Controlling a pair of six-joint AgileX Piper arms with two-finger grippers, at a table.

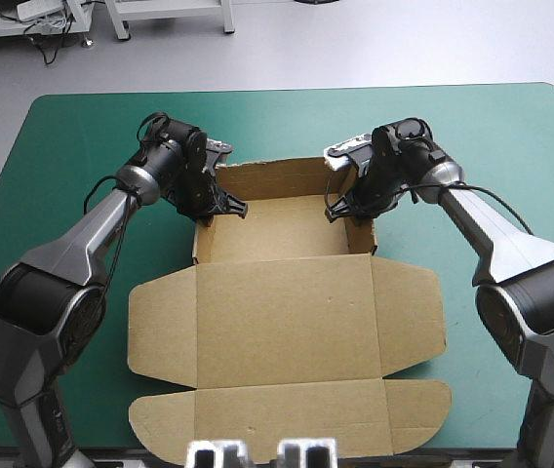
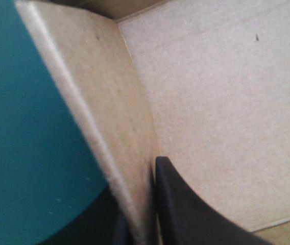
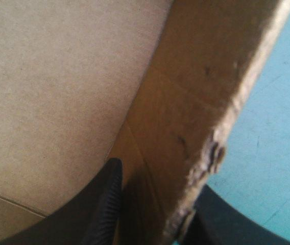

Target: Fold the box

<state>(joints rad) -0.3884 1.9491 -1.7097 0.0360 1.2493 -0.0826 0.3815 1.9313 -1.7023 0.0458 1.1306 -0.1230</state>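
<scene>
The brown box [image 1: 287, 312] lies in the middle of the table as an open tray, with its far walls raised and its lid flat toward the near edge. My left gripper [image 1: 211, 207] is shut on the tray's left side wall [image 2: 114, 117], one black finger [image 2: 186, 209] inside over the tray floor [image 2: 221, 112] and the other outside. My right gripper [image 1: 347, 210] is partly open around the right side wall [image 3: 196, 102], with one finger [image 3: 101, 204] inside the tray. That wall's top edge looks frayed. Both walls stand upright.
The teal-green cover [image 1: 82, 146] lies bare to the left, right and beyond the tray. The lid's side flaps [image 1: 155, 327] spread flat near the front edge, and its front flap reaches close to that edge.
</scene>
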